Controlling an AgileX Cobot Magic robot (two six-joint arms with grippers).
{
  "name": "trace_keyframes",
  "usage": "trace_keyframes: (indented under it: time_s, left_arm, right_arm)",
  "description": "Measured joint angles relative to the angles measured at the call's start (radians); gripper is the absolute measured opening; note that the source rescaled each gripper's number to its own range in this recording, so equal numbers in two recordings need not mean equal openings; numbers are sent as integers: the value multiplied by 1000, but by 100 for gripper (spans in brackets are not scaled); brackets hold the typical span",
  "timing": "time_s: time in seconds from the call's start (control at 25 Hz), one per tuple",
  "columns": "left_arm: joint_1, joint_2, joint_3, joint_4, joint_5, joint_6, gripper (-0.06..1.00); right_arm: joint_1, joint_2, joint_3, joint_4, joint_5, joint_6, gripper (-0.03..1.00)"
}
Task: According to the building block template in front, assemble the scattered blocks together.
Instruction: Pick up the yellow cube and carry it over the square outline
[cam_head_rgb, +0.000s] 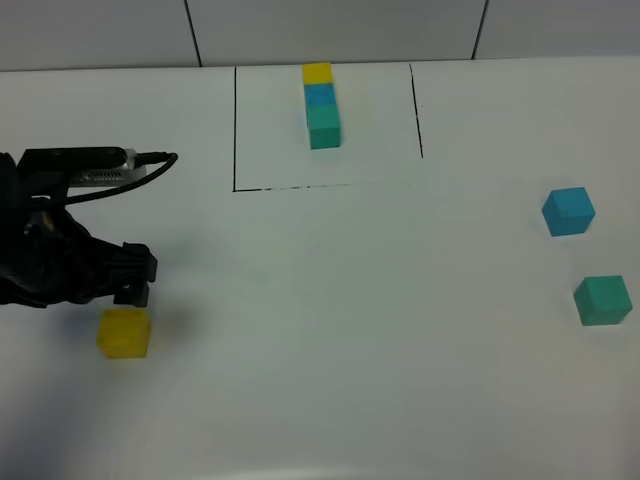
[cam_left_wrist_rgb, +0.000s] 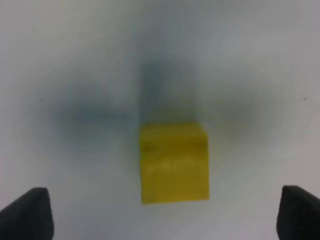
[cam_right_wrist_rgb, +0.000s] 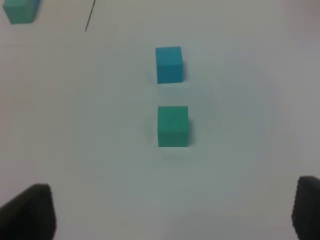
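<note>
White tabletop (cam_head_rgb: 330, 400), pale tiled wall behind. Overhead view: the left gripper (cam_head_rgb: 133, 290) hovers low with the yellow matte cube (cam_head_rgb: 123, 332) just beside its tips, not gripped. The joined yellow-blue-green template row (cam_head_rgb: 321, 105) sits inside a black outline (cam_head_rgb: 235, 130), well apart from this gripper, far ahead and toward the other arm's side. The sky-blue matte cube (cam_head_rgb: 568, 211) and teal-green matte cube (cam_head_rgb: 602, 300) lie farther still on that side; the right gripper is not visible here. Left wrist view, blurry: the left gripper (cam_left_wrist_rgb: 162, 217) has its jaws spread wide. The yellow matte cube (cam_left_wrist_rgb: 173, 162) lies just ahead of the jaw line, nearly centred between the jaws and touching neither. Right wrist view: the right gripper (cam_right_wrist_rgb: 172, 212) is also spread wide and holds nothing. The teal-green matte cube (cam_right_wrist_rgb: 173, 126) is ahead of it, the sky-blue matte cube (cam_right_wrist_rgb: 169, 65) beyond that, and one end of the template row (cam_right_wrist_rgb: 20, 11) is far off to one side. Step in hand looks like picking up the yellow cube. To do it well, advance until the jaws straddle the cube, keep them square to two opposite faces, go low enough to catch mid-height, then close evenly so the cube doesn't twist or skid.
</note>
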Motion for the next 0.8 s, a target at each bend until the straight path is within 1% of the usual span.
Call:
trace_keyframes:
  time_s: [0.28,0.6,0.72,0.76,0.8]
  left_arm:
    - [-3,99,-6,3,7,-29,87]
    - [-3,215,-6,3,-37,-30,86]
    - [-3,252,-6,3,-54,-30,80]
    - [-3,263,-6,3,-58,-30,76]
    - [-3,270,-6,3,-60,-30,70]
  right_arm:
    - [0,0,0,0,0,1,89]
    - [0,0,0,0,0,1,89]
    - [0,0,0,0,0,1,89]
    - [0,0,0,0,0,1,89]
    - [0,0,0,0,0,1,89]
